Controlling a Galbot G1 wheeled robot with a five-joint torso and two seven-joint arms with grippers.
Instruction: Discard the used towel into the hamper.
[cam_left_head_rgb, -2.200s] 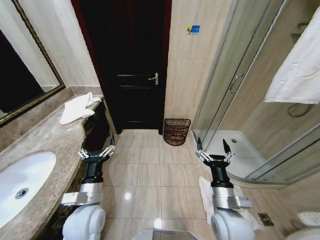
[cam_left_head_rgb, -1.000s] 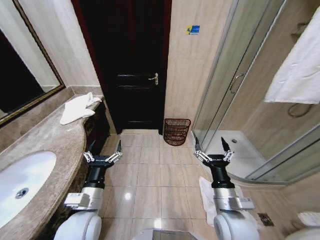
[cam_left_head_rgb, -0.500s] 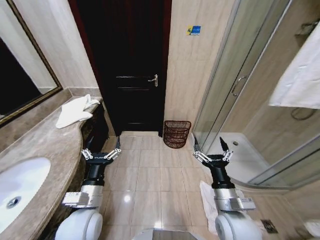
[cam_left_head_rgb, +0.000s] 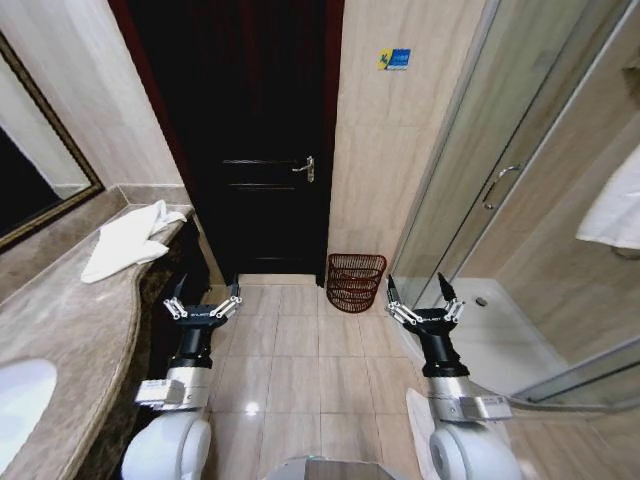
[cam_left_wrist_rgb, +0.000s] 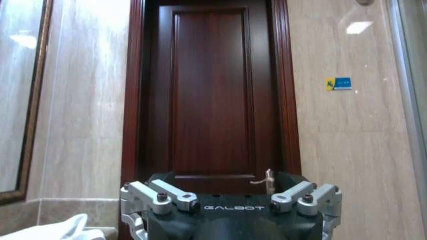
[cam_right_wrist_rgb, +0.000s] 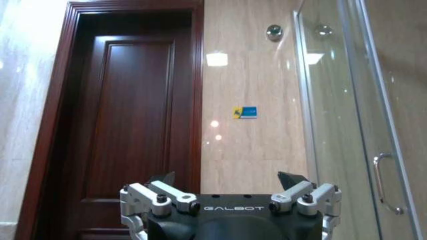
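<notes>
A crumpled white towel (cam_left_head_rgb: 125, 240) lies on the far end of the marble counter (cam_left_head_rgb: 70, 320) at my left; a corner of the towel (cam_left_wrist_rgb: 63, 231) also shows in the left wrist view. The hamper (cam_left_head_rgb: 356, 282), a small round reddish-brown openwork basket, stands on the floor against the wall just right of the dark door. My left gripper (cam_left_head_rgb: 205, 298) is held up, open and empty, beside the counter's edge and below the towel. Level with it, my right gripper (cam_left_head_rgb: 423, 298) is also open and empty, right of the hamper and nearer to me.
A dark wooden door (cam_left_head_rgb: 250, 150) is shut straight ahead. A glass shower enclosure (cam_left_head_rgb: 480, 200) closes off the right, with a white cloth (cam_left_head_rgb: 612, 210) hanging inside. A sink (cam_left_head_rgb: 20, 395) sits in the counter's near end. A white mat (cam_left_head_rgb: 415, 410) lies on the tiled floor.
The whole picture has shifted: the camera moved, so towel, counter and sink slid left and the door looms larger. Both grippers stay open and raised.
</notes>
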